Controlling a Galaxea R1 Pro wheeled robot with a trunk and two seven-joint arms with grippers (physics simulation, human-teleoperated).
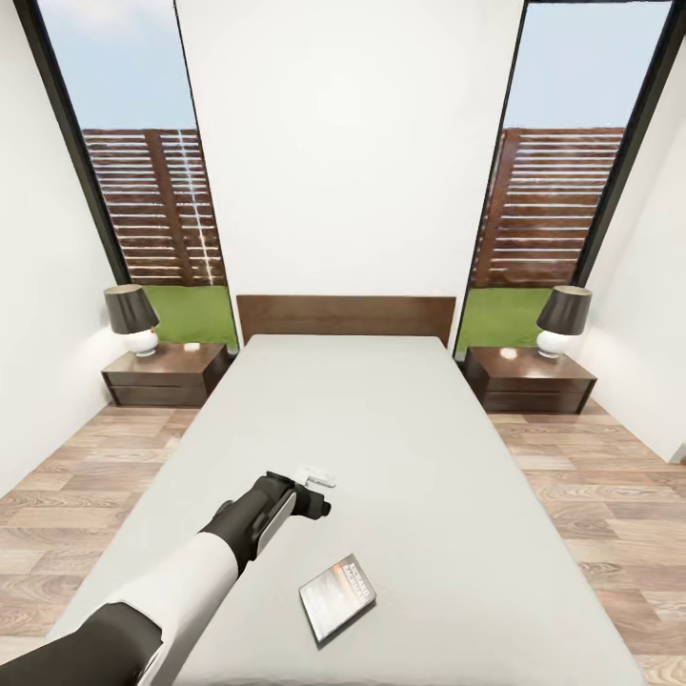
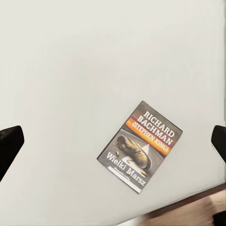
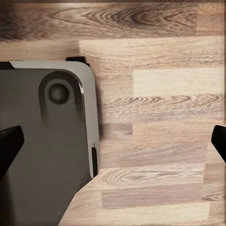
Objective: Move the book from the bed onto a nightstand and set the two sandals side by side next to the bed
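Left gripper, apparently spread, hangs above the book.

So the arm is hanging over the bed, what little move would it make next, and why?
Probably lower the left gripper toward the book and line up on it. The book lies flat on the bed, untouched, and the jaws stand wide open above it with nothing between them.
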